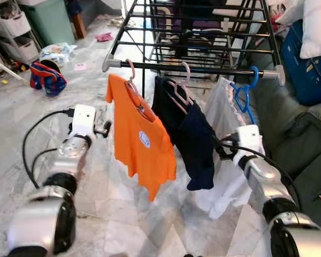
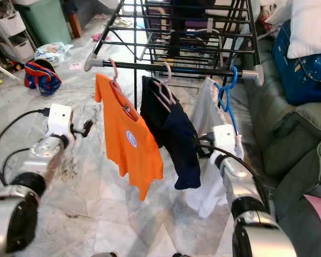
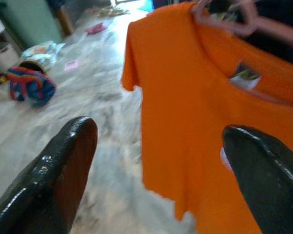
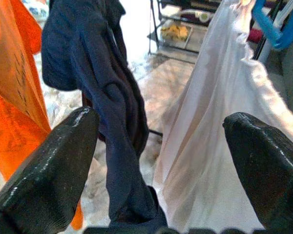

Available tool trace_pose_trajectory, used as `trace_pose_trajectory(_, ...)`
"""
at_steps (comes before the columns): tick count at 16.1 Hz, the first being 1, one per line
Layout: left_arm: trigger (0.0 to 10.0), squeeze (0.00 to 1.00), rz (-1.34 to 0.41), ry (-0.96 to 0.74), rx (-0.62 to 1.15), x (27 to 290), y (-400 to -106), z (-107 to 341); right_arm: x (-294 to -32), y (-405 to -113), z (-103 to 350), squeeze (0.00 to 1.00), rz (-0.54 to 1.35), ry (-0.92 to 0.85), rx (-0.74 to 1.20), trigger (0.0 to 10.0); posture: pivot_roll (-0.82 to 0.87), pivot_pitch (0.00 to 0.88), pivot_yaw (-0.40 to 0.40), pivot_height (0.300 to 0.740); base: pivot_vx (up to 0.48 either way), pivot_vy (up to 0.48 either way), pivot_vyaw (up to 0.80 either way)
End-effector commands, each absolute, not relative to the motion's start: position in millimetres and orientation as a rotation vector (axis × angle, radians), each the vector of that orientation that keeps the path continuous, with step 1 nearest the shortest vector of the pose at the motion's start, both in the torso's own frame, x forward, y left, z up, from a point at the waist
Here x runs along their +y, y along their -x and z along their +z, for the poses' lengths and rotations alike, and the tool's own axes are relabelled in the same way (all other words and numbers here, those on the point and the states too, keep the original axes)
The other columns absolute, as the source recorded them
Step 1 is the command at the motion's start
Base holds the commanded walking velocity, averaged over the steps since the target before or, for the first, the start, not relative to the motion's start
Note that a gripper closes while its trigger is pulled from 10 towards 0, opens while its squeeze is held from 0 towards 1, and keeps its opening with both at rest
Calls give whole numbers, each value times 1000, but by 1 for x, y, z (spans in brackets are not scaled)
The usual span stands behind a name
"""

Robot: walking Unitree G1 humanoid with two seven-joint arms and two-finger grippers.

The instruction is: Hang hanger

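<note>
At centre frame, all three hangers already sat on the black metal drying-rack rail (image 1: pixel 203 68). Your left gripper (image 3: pixel 156 161) and right gripper (image 4: pixel 161 161) were wide open, empty; you needed to back straight out, clear of the orange T-shirt (image 1: pixel 142 136).

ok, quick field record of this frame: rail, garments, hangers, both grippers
rail: drying rack's front bar, carrying three hangers
orange shirt: on pink hanger, robot's left
navy garment: on pink hanger, middle
white garment: on blue hanger, robot's right
left gripper: open, empty, facing orange shirt
right gripper: open, empty, facing navy and white garments
</note>
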State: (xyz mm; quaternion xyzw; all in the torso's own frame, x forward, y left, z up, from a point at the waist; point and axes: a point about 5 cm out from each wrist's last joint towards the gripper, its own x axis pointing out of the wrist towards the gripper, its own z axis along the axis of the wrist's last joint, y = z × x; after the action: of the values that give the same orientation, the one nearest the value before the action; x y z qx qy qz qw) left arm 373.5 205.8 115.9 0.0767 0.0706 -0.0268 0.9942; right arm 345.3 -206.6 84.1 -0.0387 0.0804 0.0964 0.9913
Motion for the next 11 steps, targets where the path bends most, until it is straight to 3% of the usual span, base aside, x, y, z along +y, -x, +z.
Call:
trace_pose_trajectory(1, 10000, 0, -47, -128, 82, 206, -361, 106, -207, -334, 83, 0, 207, 76, 103, 10000, 0, 107, -6, 740, 0, 0, 0)
trace_pose_trajectory(4, 10000, 0, -121, -214, -46, 196, -324, 94, -207, -302, 79, 0, 143, 32, 14, 10000, 5, 126, -14, 740, 0, 0, 0)
trace_pose_trajectory(7, 10000, 0, -83, -267, -85, 206, -294, 84, -213, -283, 94, 0, 29, 11, -56, 10000, 0, 155, -16, 740, 0, 0, 0)
trace_pose_trajectory(11, 10000, 0, -110, -234, -170, 190, -293, 104, -207, -279, 121, 0, 22, 53, -149, 10000, -25, 176, -7, 740, 0, 0, 0)
